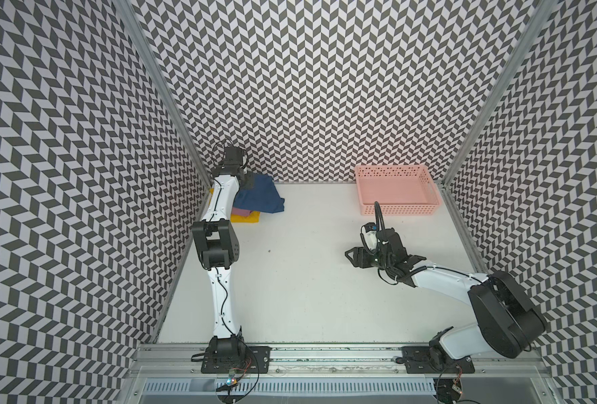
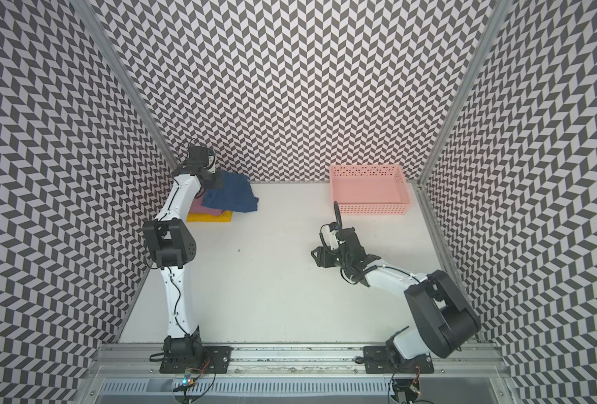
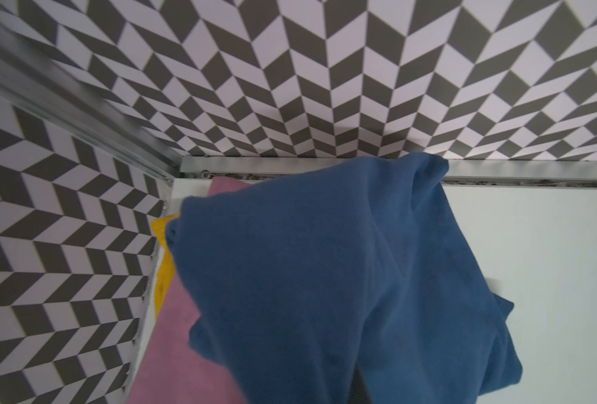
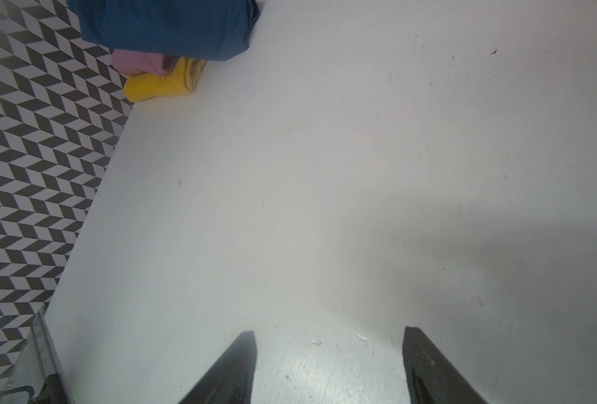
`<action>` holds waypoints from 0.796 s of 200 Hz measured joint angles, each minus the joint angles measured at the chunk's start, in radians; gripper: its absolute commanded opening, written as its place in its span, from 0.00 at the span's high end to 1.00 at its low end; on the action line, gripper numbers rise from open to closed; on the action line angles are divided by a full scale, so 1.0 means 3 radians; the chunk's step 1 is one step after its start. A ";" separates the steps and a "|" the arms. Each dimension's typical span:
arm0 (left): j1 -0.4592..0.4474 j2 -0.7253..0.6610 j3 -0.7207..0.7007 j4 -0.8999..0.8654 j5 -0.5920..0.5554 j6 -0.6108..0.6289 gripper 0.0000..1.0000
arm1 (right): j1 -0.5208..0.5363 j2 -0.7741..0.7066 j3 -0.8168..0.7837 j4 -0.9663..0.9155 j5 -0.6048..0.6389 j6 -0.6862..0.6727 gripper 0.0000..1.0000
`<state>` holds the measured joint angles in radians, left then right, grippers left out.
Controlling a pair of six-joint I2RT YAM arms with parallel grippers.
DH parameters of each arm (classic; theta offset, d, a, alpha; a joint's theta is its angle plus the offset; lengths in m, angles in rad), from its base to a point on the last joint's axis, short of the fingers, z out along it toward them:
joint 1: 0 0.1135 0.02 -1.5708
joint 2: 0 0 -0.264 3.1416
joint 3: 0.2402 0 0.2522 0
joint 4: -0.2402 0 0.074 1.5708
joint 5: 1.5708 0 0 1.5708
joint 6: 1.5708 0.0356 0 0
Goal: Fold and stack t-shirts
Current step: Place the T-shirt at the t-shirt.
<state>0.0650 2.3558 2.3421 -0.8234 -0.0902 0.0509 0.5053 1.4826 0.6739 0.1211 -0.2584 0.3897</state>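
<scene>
While the left gripper (image 1: 249,182) pinches the navy shirt (image 1: 262,199), it sags askew in the far left corner.
Navy shirt overhangs pink shirt (image 1: 243,212) and yellow shirt (image 1: 247,219) toward the middle of the table (image 1: 307,286); right gripper (image 4: 329,332), wide and empty, hangs well apart, so the left arm is nearer.
</scene>
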 measured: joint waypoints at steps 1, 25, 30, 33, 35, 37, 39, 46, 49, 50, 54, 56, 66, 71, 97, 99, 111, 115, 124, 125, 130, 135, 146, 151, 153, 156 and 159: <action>0.0008 0.0000 -0.0001 0.0001 -0.0004 0.0000 1.00 | 0.0000 0.0003 0.0003 0.0000 0.0000 0.0000 0.33; 0.0081 0.0000 -0.0001 0.0046 -0.0050 0.0000 1.00 | 0.0000 0.0042 0.0041 0.0000 -0.0006 0.0000 0.33; 0.0093 -0.0001 -0.0001 0.0058 -0.0058 0.0000 1.00 | 0.0000 0.0045 0.0042 0.0000 -0.0008 0.0000 0.33; 0.0099 -0.0003 -0.0001 0.0065 -0.0064 0.0000 1.00 | 0.0000 0.0046 0.0042 0.0000 -0.0008 0.0000 0.33; 0.0104 -0.0004 -0.0001 0.0071 -0.0067 0.0000 1.00 | 0.0000 0.0046 0.0042 -0.0001 -0.0008 0.0000 0.33; 0.0107 -0.0004 -0.0001 0.0074 -0.0070 0.0000 1.00 | 0.0000 0.0047 0.0042 -0.0001 -0.0008 0.0000 0.33; 0.0112 -0.0005 -0.0001 0.0079 -0.0071 0.0000 1.00 | 0.0000 0.0047 0.0042 -0.0001 -0.0008 0.0000 0.33; 0.0123 -0.0006 -0.0001 0.0097 -0.0078 0.0000 1.00 | 0.0000 0.0050 0.0042 -0.0003 -0.0008 0.0000 0.33; 0.0130 -0.0006 -0.0001 0.0104 -0.0079 0.0000 1.00 | 0.0000 0.0050 0.0042 -0.0003 -0.0008 0.0000 0.33; 0.0130 -0.0006 -0.0001 0.0107 -0.0080 0.0000 1.00 | 0.0000 0.0050 0.0042 -0.0003 -0.0008 0.0000 0.33; 0.0136 -0.0009 -0.0001 0.0121 -0.0083 0.0000 1.00 | 0.0000 0.0051 0.0042 -0.0003 -0.0008 0.0000 0.33; 0.0139 -0.0009 -0.0001 0.0123 -0.0084 0.0000 1.00 | 0.0000 0.0051 0.0042 -0.0003 -0.0008 0.0000 0.33; 0.0154 -0.0010 -0.0001 0.0150 -0.0084 0.0000 1.00 | 0.0000 0.0052 0.0042 -0.0003 -0.0008 0.0000 0.33; 0.0160 -0.0011 -0.0001 0.0161 -0.0085 0.0000 1.00 | 0.0000 0.0053 0.0045 -0.0004 -0.0008 0.0000 0.33; 0.0198 -0.0018 -0.0001 0.0212 -0.0084 -0.0010 1.00 | 0.0000 0.0061 0.0065 -0.0008 -0.0008 0.0000 0.33; 0.0201 -0.0018 -0.0001 0.0217 -0.0084 -0.0010 1.00 | 0.0000 0.0061 0.0066 -0.0008 -0.0006 0.0000 0.33; 0.0216 -0.0024 -0.0001 0.0234 -0.0080 -0.0019 1.00 | 0.0000 0.0061 0.0074 -0.0011 -0.0006 0.0000 0.33; 0.0221 -0.0029 -0.0001 0.0239 -0.0074 -0.0027 1.00 | 0.0000 0.0061 0.0075 -0.0013 -0.0005 0.0000 0.33; 0.0226 -0.0037 -0.0001 0.0251 -0.0056 -0.0051 1.00 | 0.0000 0.0062 0.0076 -0.0014 -0.0003 0.0000 0.33; 0.0228 -0.0038 -0.0001 0.0252 -0.0052 -0.0052 1.00 | 0.0000 0.0062 0.0076 -0.0014 -0.0001 0.0000 0.33; 0.0229 -0.0052 -0.0005 0.0258 -0.0025 -0.0064 1.00 | 0.0000 0.0064 0.0076 -0.0017 -0.0001 0.0000 0.33; 0.0229 -0.0075 -0.0023 0.0273 0.0008 -0.0078 1.00 | 0.0000 0.0065 0.0076 -0.0019 0.0000 0.0000 0.33; 0.0228 -0.0140 -0.0074 0.0301 0.0071 -0.0098 1.00 | 0.0000 0.0066 0.0076 -0.0028 0.0001 0.0000 0.33; 0.0225 -0.0174 -0.0092 0.0309 0.0098 -0.0106 1.00 | 0.0000 0.0066 0.0076 -0.0031 0.0003 0.0000 0.33; 0.0221 -0.0188 -0.0098 0.0313 0.0106 -0.0112 1.00 | 0.0000 0.0066 0.0076 -0.0032 0.0004 -0.0001 0.33; 0.0217 -0.0207 -0.0106 0.0319 0.0118 -0.0116 1.00 | 0.0000 0.0066 0.0076 -0.0032 0.0004 -0.0001 0.33; 0.0215 -0.0233 -0.0111 0.0328 0.0126 -0.0125 1.00 | 0.0000 0.0066 0.0076 -0.0031 0.0005 -0.0001 0.33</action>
<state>0.1295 2.2860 2.3089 -0.7250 -0.0525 0.0135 0.5053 1.5024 0.6968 0.1120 -0.2569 0.3893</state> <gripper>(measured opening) 0.094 0.671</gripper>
